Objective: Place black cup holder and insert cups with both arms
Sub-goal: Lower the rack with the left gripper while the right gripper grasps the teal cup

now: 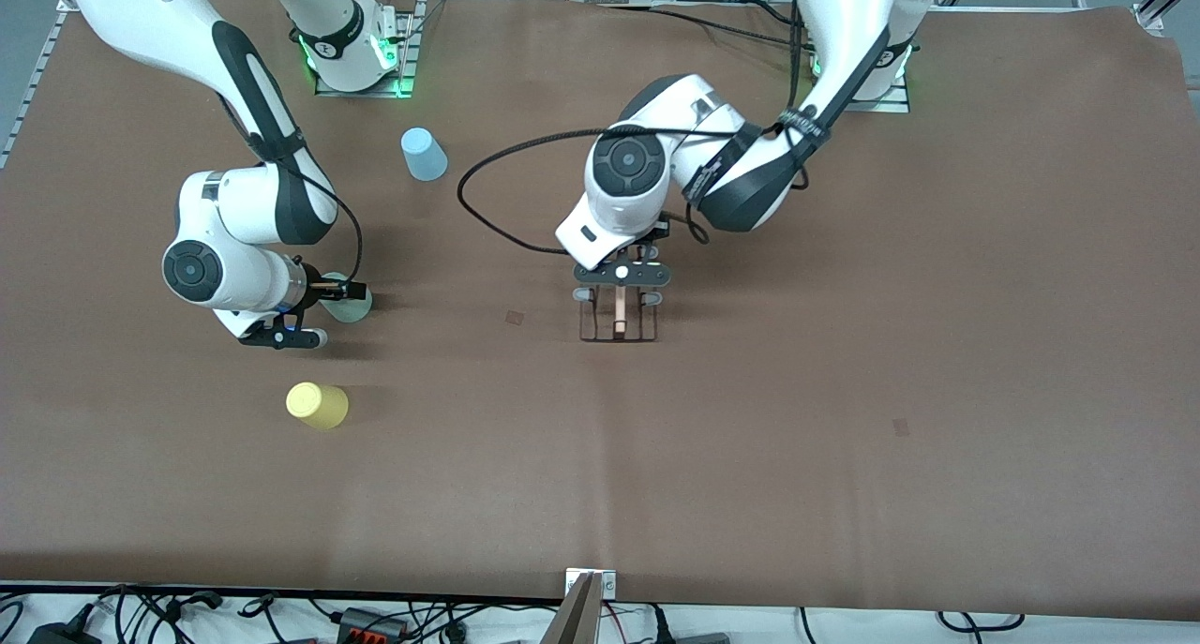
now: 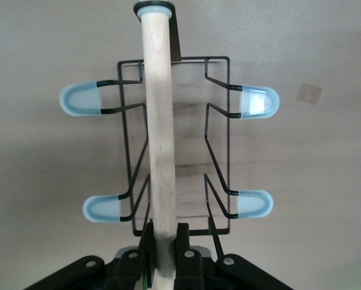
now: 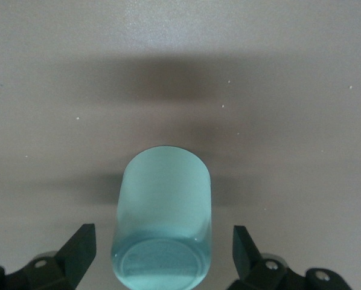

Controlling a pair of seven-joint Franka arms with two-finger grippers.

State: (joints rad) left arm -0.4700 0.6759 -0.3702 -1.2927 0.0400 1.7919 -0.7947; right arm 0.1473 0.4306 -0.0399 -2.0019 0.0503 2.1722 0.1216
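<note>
Left pincer [image 2: 165, 257] clamps the black cup holder [image 2: 177, 145] by its stiff wooden rod [image 2: 159, 121]; right pincer [image 3: 162, 254], open, straddles the light, slippery green cup [image 3: 162, 223].

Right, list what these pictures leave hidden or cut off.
- Green cup, front view: partly covered by the right gripper; the right wrist view's edge crops its base.
- Black cup holder, front view: its upper end is under the left gripper.
- Prongs, left wrist view: only four show.
- Blue cup, left wrist view: all but a sliver cut off; yellow cup: absent from wrist views.
</note>
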